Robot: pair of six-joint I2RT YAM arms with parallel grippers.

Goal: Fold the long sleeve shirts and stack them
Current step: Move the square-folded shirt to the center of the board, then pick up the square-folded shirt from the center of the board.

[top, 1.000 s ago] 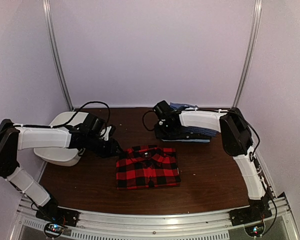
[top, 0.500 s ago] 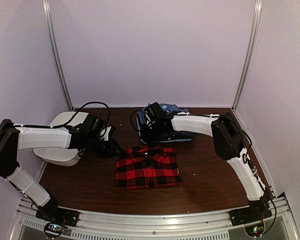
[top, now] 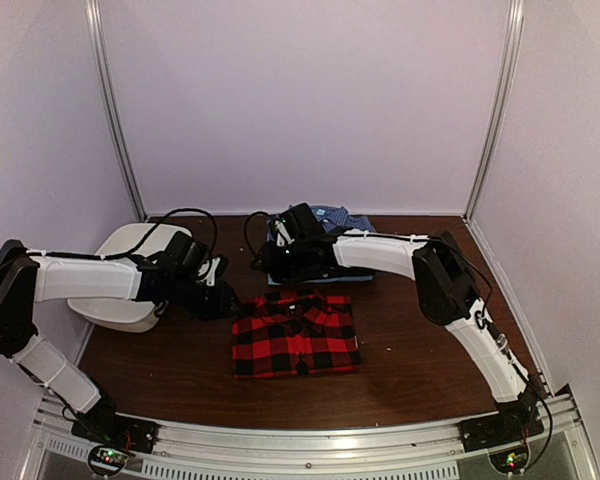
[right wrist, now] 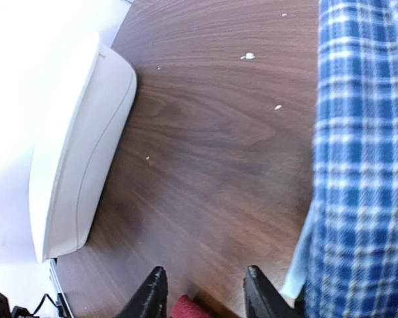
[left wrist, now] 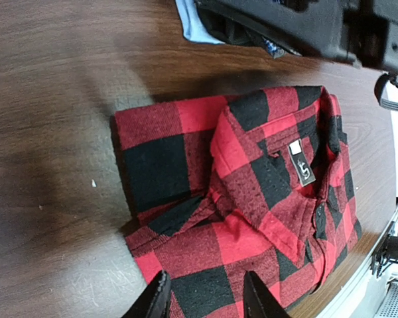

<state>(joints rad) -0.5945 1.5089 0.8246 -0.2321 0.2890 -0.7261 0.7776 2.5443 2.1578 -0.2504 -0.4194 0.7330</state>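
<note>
The red-and-black plaid shirt [top: 295, 335] lies folded flat at the table's middle, collar toward the back; it also fills the left wrist view [left wrist: 252, 199]. My left gripper [top: 223, 297] hovers at its left edge, open [left wrist: 209, 301], with nothing between the fingers. Behind it the blue-and-white check shirt [top: 335, 217] lies folded, mostly covered by my right forearm. My right gripper [top: 263, 262] sits just past that shirt's left edge, open [right wrist: 205, 295] over bare wood, with the blue shirt [right wrist: 365, 165] beside its right finger.
A white plastic tub [top: 115, 300] stands at the left edge of the table [top: 410, 350], under my left arm; it also shows in the right wrist view [right wrist: 79, 152]. White walls and metal posts close off the back and sides.
My right arm swung left, carrying the blue shirt from the back right toward the back middle, then its jaws opened off the cloth. The left arm barely moved.
</note>
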